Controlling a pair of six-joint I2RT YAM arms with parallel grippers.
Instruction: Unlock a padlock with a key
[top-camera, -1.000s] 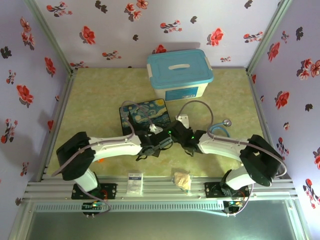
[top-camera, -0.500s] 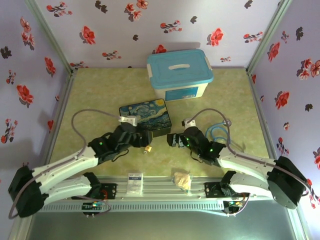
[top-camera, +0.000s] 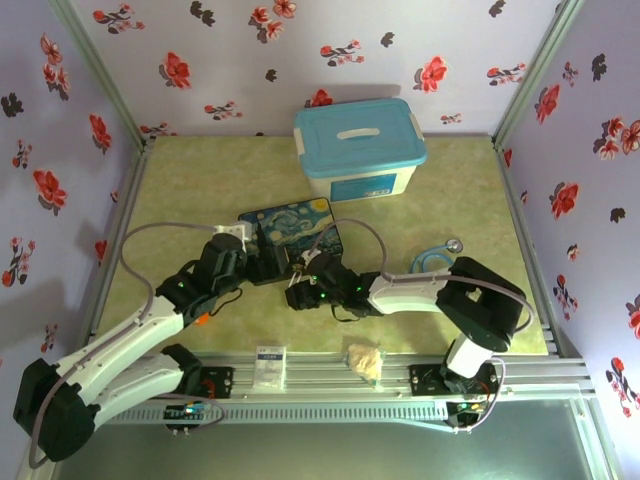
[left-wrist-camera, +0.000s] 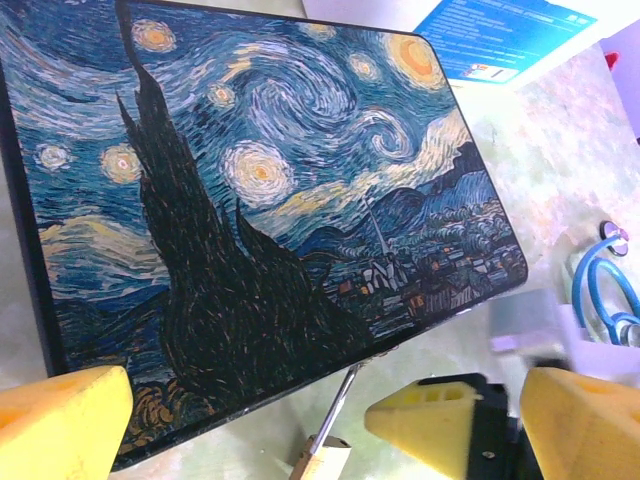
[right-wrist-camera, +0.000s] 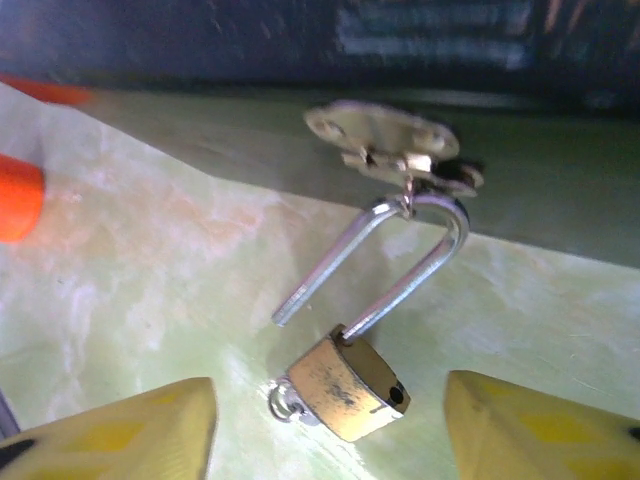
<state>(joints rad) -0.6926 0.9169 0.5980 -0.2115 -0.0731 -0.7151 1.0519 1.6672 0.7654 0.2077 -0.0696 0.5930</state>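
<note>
**Control:** Report from the near edge outward.

**Operator:** On the front rail I see a white card (top-camera: 270, 366) and a beige wad (top-camera: 365, 360). Beyond them, both my arms meet over the bench (top-camera: 180, 190), just before the painted tin (left-wrist-camera: 250, 200).

**Control:** Fingers?

**Operator:** My left gripper (left-wrist-camera: 320, 430) stands spread wide and holds nothing. My right gripper (right-wrist-camera: 325, 425) is likewise wide. The padlock (right-wrist-camera: 350, 385) lies on the bench between its fingers (right-wrist-camera: 120, 430), touching neither.

**Control:** Padlock condition?

**Operator:** The shackle (right-wrist-camera: 400, 260) is open: one leg sits in the brass body and the other end is free. Its bend is hooked through the metal latch on the painted tin. A small metal ring (right-wrist-camera: 283, 405) shows at the body's corner. Whether that is the key, I cannot tell.

**Control:** Containers?

**Operator:** The painted tin, just behind the padlock, has its lid on, so its contents are hidden. Farther back, the white box (top-camera: 360, 180) carries its blue lid (top-camera: 358, 135), closed. Its contents are hidden too.
</note>
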